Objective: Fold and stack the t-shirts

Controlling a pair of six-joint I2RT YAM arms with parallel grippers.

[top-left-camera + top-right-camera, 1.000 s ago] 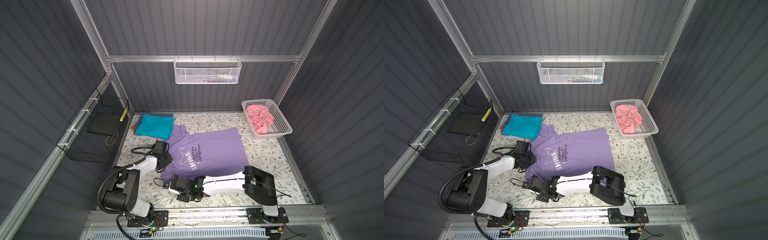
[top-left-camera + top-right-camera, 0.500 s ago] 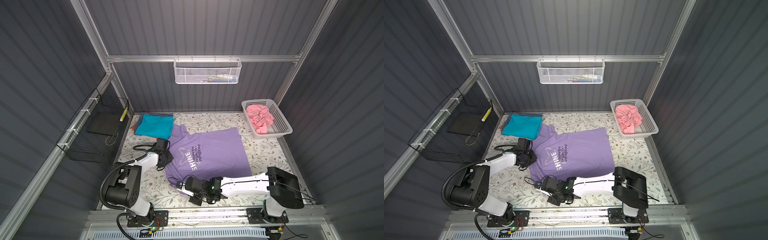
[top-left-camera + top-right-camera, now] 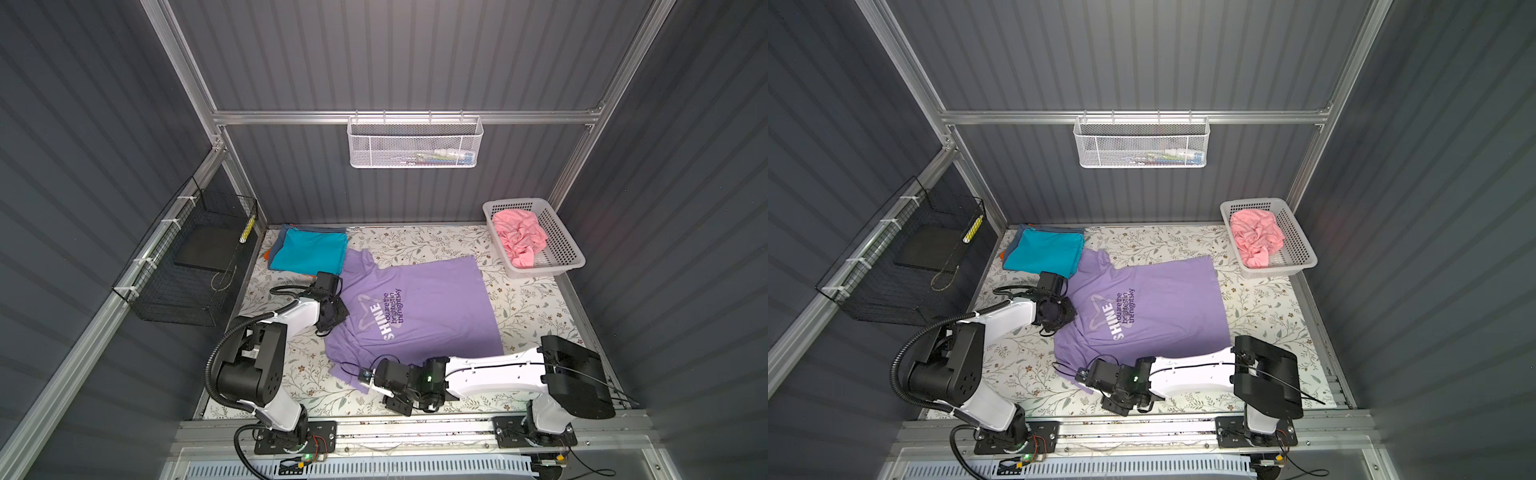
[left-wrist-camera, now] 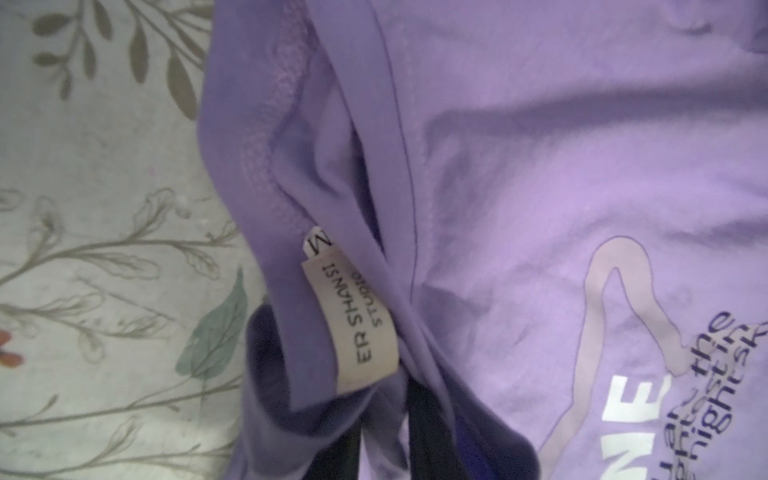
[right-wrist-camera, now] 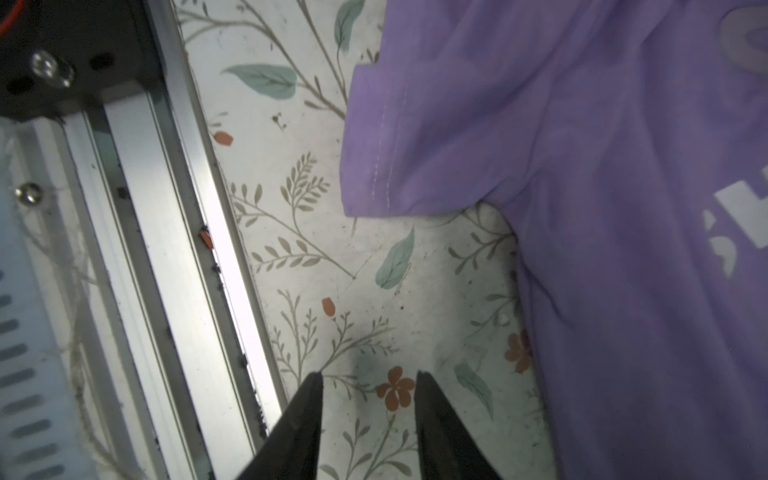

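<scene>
The lavender t-shirt [image 3: 432, 320] [image 3: 1163, 311] with its white "SHINE" print lies spread on the floral cloth in both top views, collar to the left. My left gripper [image 3: 332, 316] [image 4: 386, 440] is shut on its collar, right by the neck label [image 4: 353, 328]. At the shirt's front edge my right gripper [image 3: 384, 395] [image 5: 368, 382] hangs open over bare cloth, a short way from the near sleeve [image 5: 395, 145], with nothing between its jaws. A folded teal t-shirt [image 3: 309, 249] tops a stack at the back left. A crumpled pink t-shirt [image 3: 519, 235] lies in the white basket [image 3: 548, 270].
The aluminium rail [image 5: 166, 249] runs along the table's front edge, close beside my right gripper. A black wire basket [image 3: 187, 266] hangs on the left wall. On the back wall hangs a white mesh basket [image 3: 415, 143].
My right gripper has opened and pulled back toward the front rail, while its elbow swung right. The near sleeve now lies flat. My left gripper stays on the collar.
</scene>
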